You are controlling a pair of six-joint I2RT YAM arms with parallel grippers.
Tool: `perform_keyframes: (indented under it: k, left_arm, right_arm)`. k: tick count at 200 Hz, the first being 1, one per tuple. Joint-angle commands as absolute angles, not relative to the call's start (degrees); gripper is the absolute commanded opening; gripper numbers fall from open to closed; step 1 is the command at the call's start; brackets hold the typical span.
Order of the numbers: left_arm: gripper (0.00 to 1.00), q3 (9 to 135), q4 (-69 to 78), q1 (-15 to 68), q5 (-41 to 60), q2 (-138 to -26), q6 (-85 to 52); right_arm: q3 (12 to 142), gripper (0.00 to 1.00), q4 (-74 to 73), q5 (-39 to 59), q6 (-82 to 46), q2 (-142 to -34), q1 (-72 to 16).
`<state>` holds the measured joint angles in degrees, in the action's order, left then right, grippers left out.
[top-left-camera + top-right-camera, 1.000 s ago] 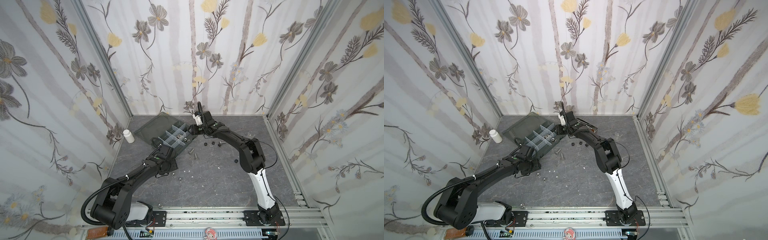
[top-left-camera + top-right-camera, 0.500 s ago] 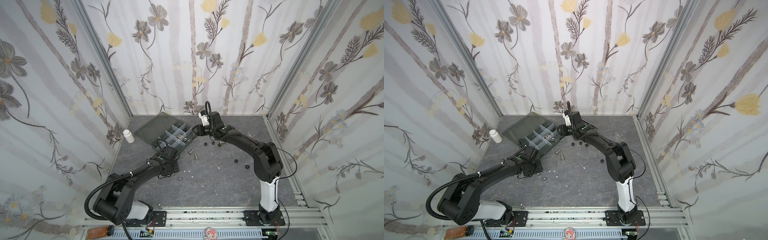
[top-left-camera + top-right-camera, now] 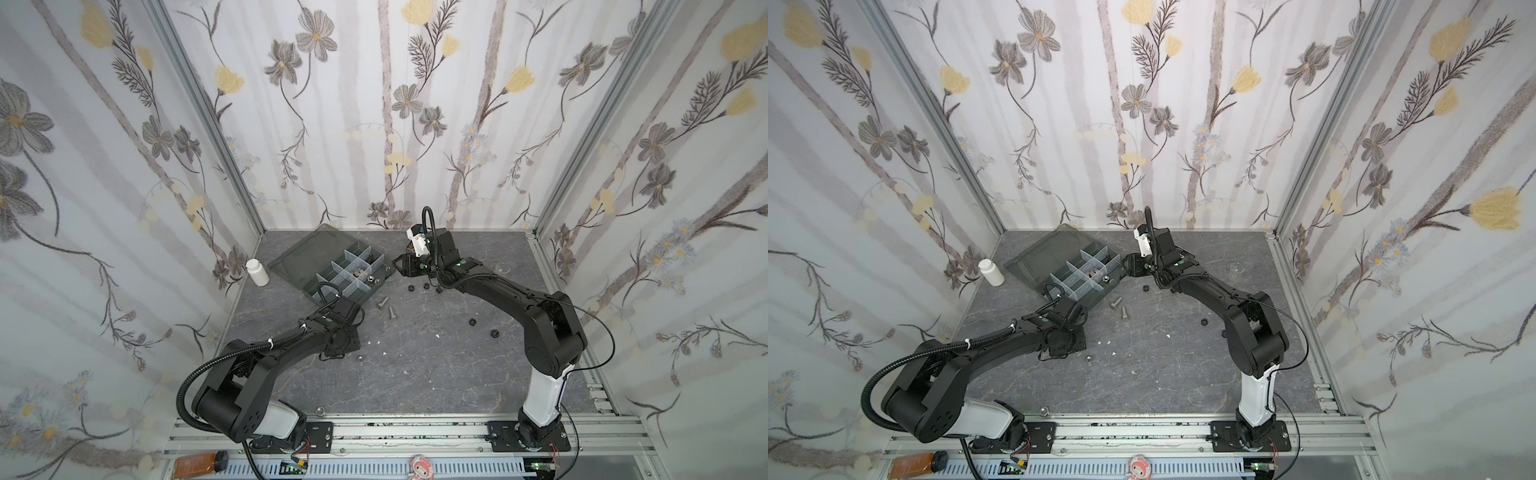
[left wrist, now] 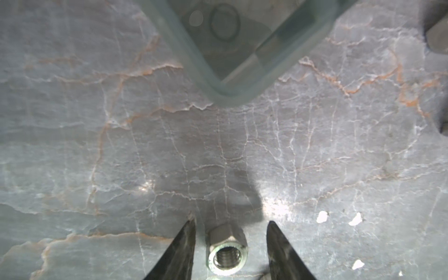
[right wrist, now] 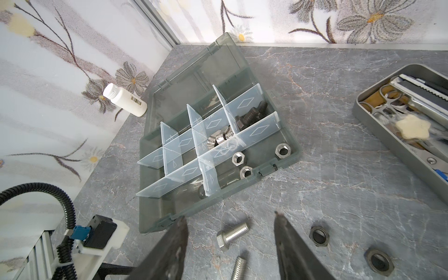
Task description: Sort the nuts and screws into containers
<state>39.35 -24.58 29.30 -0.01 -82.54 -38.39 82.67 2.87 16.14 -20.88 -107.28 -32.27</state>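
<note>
Silver nuts [image 5: 239,158], 3 in 1 compartment [image 5: 260,152], 2 screws [image 5: 232,235] outside

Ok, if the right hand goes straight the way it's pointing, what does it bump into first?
Probably the silver screw lying on the table, straight ahead of the open right hand. Depth is hard to judge, so it might touch the bare table beside it.

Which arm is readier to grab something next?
Left, probably. The left gripper straddles a silver nut on the table, jaws open either side; the right gripper hangs open, higher, above a silver screw.
</note>
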Motion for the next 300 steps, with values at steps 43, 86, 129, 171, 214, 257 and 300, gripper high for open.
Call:
perform_keyframes:
  k: [43,86,129,171,214,257,300]
  left_arm:
    - [0.43,39.2,-25.3,29.9,-1.0,-84.3,-40.0]
    - [0.36,38.7,-26.6,30.7,-1.3,-83.2,-40.6]
    - [0.23,38.3,-27.3,31.2,-1.7,-81.9,-41.0]
    - [0.15,39.4,-27.9,31.4,-1.2,-80.2,-41.6]
    - [0.14,43.0,-30.3,31.4,-1.7,-78.8,-41.1]
    - [0.24,45.4,-32.1,31.4,-1.5,-78.9,-40.4]
    - [0.54,42.1,-33.5,31.7,-1.8,-76.2,-40.7]
  right_arm:
    - [79.2,0.58,-1.5,16.8,-20.5,-104.5,-31.2]
    - [77.4,0.58,-2.5,17.3,-20.7,-103.3,-30.5]
    - [75.9,0.58,-3.3,17.6,-21.0,-102.2,-30.1]
    - [73.8,0.58,-3.7,17.5,-21.1,-100.4,-30.0]
    - [70.8,0.58,-4.5,17.4,-21.7,-98.5,-29.9]
    - [68.3,0.59,-4.4,17.0,-21.8,-96.6,-29.7]
    - [67.3,0.6,-4.4,16.9,-21.8,-95.7,-29.7]
